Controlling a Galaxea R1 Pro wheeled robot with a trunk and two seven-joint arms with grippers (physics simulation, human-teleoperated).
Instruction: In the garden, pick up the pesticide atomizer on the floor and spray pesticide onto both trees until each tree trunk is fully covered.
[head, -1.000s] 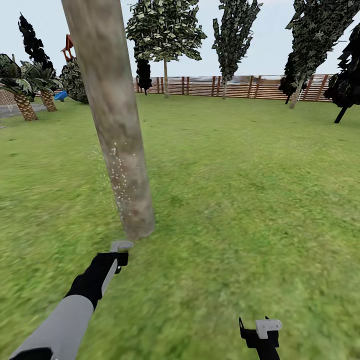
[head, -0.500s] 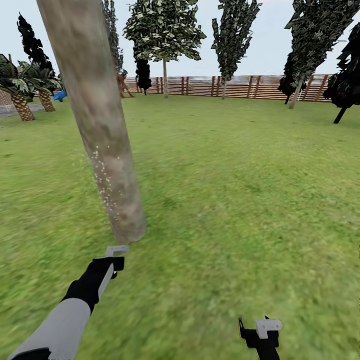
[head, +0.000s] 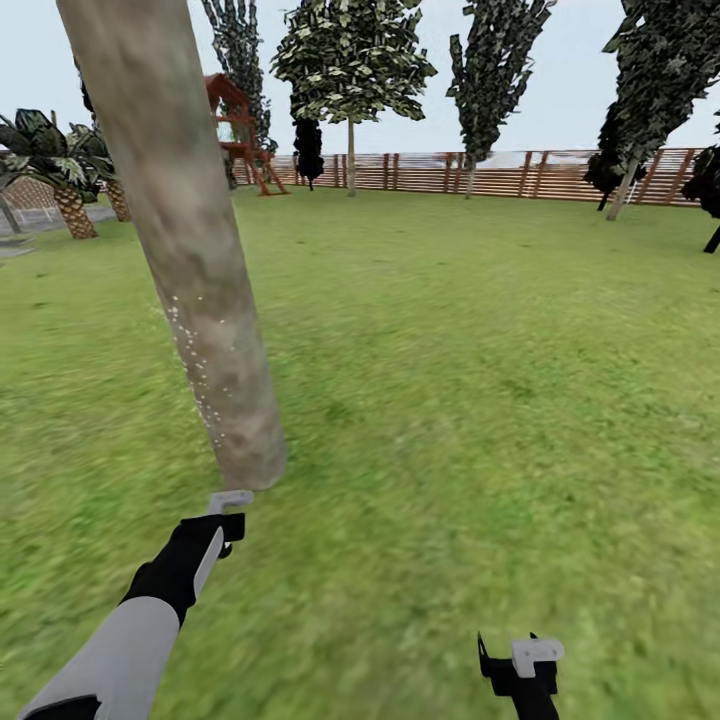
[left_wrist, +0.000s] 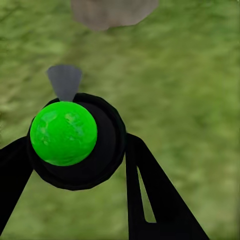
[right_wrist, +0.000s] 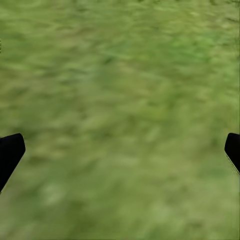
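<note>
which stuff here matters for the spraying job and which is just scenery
For the job:
- pesticide atomizer, held in the left gripper
- tree trunk
- pesticide specks on it

Just scenery:
- wooden fence
- palms
- red play frame
- right gripper, open over grass

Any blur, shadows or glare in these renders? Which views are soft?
Head view: flat, even light, no glare and no cast shadow at the tree trunk; the grass is smeared near the camera, while the fence stays crisp. Left wrist view: the green atomizer is sharp and the ground behind it soft. Right wrist view: blurry turf between the dark fingertips.
</note>
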